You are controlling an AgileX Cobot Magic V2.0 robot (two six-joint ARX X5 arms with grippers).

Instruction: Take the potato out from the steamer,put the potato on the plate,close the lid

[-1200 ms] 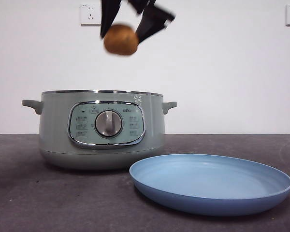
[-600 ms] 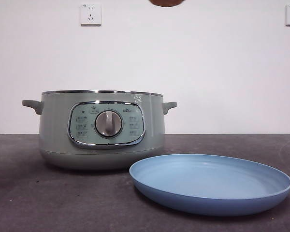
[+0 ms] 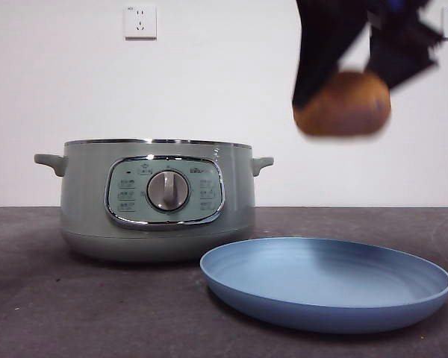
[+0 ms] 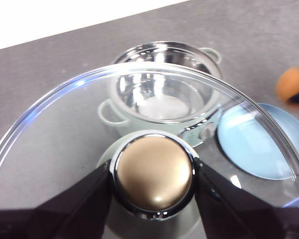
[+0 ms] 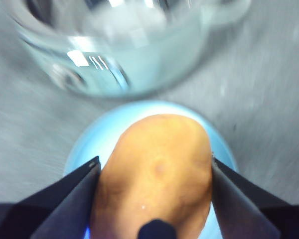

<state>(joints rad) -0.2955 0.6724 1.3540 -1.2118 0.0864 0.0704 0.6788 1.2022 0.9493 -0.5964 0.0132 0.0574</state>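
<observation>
The right gripper pinches the potato high over the plate, risking a bouncing drop, while the left gripper clamps the lid.

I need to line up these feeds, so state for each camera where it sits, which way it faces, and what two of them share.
Front view: low at table height, looking level at the sage-green round steamer and light-blue shallow plate; the right gripper holds the orange-brown potato above.
Left wrist view: looks down past the left gripper, shut on the clear glass lid.
Right wrist view: looks down past the potato onto the plate.
All share steamer and plate.
</observation>
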